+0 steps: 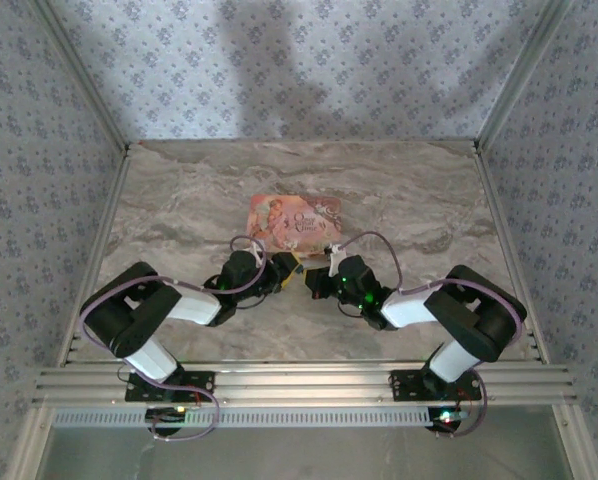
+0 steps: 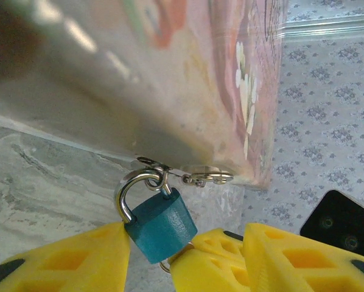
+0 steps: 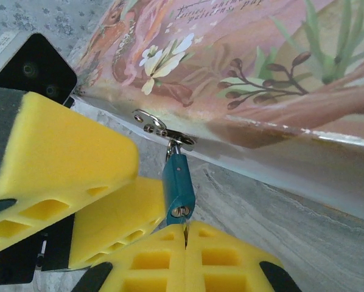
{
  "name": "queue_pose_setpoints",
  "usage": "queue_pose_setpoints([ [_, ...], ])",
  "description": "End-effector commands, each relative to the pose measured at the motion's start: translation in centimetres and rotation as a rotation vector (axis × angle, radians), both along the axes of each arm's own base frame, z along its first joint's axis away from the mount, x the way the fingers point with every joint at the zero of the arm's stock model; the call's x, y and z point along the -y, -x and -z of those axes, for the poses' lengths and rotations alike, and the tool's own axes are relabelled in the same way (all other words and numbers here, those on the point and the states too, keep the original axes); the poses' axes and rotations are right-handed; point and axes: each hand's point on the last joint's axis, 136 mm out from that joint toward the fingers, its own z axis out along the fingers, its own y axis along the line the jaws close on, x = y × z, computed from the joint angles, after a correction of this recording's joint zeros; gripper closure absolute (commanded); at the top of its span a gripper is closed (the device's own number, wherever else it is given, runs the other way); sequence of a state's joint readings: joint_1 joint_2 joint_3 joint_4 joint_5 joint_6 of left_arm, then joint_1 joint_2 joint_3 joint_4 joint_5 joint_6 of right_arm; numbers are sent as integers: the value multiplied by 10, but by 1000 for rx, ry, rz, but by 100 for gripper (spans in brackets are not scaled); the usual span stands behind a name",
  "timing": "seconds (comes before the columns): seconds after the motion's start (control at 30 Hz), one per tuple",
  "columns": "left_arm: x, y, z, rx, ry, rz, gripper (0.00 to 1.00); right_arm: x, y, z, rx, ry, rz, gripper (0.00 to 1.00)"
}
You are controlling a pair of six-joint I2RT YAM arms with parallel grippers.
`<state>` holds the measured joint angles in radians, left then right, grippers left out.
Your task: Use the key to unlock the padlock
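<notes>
Right gripper (image 3: 185, 243) pinching together on key (image 3: 185, 230), feeding thin blade up toward keyhole (image 3: 181, 211). Left gripper (image 1: 276, 272) standing apart, one finger (image 2: 78, 261) bracing padlock (image 2: 161, 224) against swinging. Teal padlock hanging from hasp (image 3: 164, 131) on box (image 1: 294, 218) near edge, mid-table (image 1: 179, 200).

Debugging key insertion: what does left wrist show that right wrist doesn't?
Left wrist only: the broad face of the small teal metal padlock, and its silver shackle curving through the hasp ring. Right wrist only: its keyhole end, with the right claw shut directly below. Both: the padlock hanging from the edge of the pink illustrated flat box.
</notes>
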<state>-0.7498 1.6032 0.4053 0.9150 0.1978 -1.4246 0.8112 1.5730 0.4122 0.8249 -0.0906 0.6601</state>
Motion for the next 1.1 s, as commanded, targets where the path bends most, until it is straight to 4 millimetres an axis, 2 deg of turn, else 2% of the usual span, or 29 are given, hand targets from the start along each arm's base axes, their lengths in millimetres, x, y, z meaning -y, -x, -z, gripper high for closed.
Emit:
queue_pose_setpoints([
  [0.0,4,8,16,-132,19,-20,45,-18,5,-20,-13,-71,-53,100],
  [0.23,4,12,23,-199,26,-57,44,-19,4,-19,-50,-79,-49,100],
  [0.27,4,13,24,-208,26,-62,42,-19,3,-19,-52,-80,-47,100],
  [0.37,0,15,29,-239,20,-87,29,-18,2,-19,-56,-80,-41,100],
  [0.5,-5,18,34,-265,-3,-106,27,-18,1,-18,-59,-79,-37,100],
  [0.8,-11,19,32,-266,-13,-154,36,-18,1,-18,-59,-83,-40,100],
  [0.9,-8,18,30,-259,-5,-148,38,-20,1,-21,-61,-93,-46,100],
  [1.07,-3,15,26,-246,11,-143,47,-24,3,-22,-74,-106,-68,100],
])
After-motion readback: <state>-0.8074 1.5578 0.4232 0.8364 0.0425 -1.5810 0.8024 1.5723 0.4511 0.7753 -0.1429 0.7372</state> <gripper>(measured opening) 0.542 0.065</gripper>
